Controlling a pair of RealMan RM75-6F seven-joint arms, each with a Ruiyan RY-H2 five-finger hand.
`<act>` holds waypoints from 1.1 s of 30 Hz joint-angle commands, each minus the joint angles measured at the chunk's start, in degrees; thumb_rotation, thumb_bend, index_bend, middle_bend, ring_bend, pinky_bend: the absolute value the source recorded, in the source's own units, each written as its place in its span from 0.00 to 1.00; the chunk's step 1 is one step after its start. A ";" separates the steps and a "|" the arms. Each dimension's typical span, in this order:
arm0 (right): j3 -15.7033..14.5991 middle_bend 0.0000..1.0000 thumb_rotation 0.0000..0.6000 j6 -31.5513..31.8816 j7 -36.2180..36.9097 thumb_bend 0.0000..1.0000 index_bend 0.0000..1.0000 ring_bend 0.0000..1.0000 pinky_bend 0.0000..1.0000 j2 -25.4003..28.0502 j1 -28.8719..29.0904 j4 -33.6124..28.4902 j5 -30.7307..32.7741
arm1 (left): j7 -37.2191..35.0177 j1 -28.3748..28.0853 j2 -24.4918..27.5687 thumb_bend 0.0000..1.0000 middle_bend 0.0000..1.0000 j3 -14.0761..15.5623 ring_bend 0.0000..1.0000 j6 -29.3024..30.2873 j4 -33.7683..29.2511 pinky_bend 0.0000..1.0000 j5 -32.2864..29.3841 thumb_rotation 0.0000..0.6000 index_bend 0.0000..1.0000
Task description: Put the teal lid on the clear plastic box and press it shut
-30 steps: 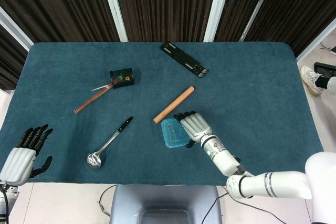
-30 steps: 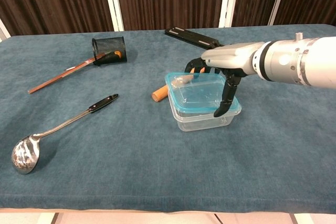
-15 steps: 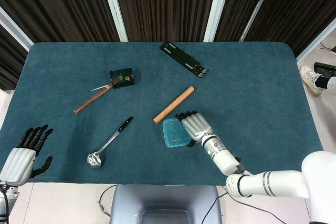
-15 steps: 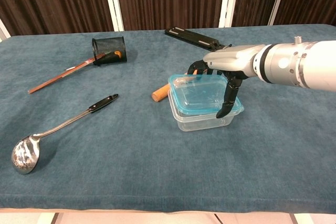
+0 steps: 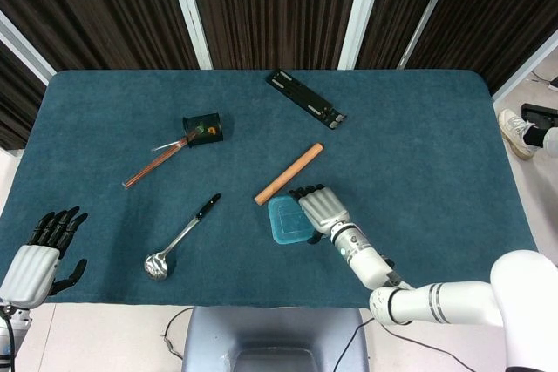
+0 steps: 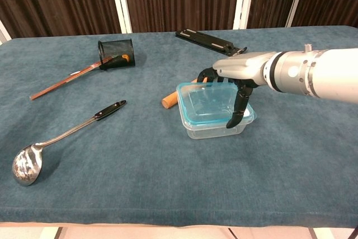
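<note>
1. My right hand (image 6: 238, 85) holds the lid (image 6: 210, 102) over the box (image 6: 215, 128): the thumb hooks down over the lid's near-right edge and the fingers (image 6: 208, 74) curl over its far edge. The palm arches above the lid's right part.

2. The lid lies under my palm, on top of the box, but not flat. In the chest view its left end stands higher than the right, so I judge it only resting on the rim, not snapped in.

3. The step in hand is seating the lid; the pressing is not yet done. From the head view the lid (image 5: 288, 219) covers the box almost wholly, so I cannot tell whether the corners line up.

4. Next I should square the lid to the rim, let go of the edges, and push down with a flat palm, first on the raised end away from my wrist.

5. The box is light plastic and could slide on the cloth (image 6: 140, 166) or tip under an off-centre push.

6. The dowel (image 5: 289, 173) lies just beyond my fingertips, and I should not knock it.

7. My left hand (image 5: 39, 254) rests far off at the table's near-left corner, fingers apart, holding nothing.
</note>
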 commanded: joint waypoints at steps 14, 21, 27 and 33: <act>-0.76 0.51 1.00 0.52 -0.35 0.12 0.83 0.43 0.34 -0.16 0.15 -0.21 0.03 | -0.59 0.11 0.14 0.41 0.00 -0.07 0.00 0.37 0.13 0.01 0.10 1.00 0.00; -0.84 0.51 1.00 0.17 0.47 0.12 0.83 0.43 0.34 -0.11 -0.15 0.30 -0.33 | -0.39 0.07 0.08 0.41 0.00 -0.05 0.00 0.23 0.09 0.01 0.08 1.00 0.00; -0.68 0.51 1.00 -0.28 2.07 0.12 0.83 0.43 0.34 -0.30 -0.74 1.03 -1.40 | -0.36 0.06 0.10 0.41 0.00 -0.11 0.00 0.23 0.07 0.01 0.01 1.00 0.00; -0.10 0.51 1.00 -0.86 4.80 0.12 0.83 0.43 0.34 0.31 -1.77 1.40 -2.88 | -0.45 0.04 0.11 0.41 0.00 -0.10 0.00 0.23 0.13 0.01 0.06 1.00 0.00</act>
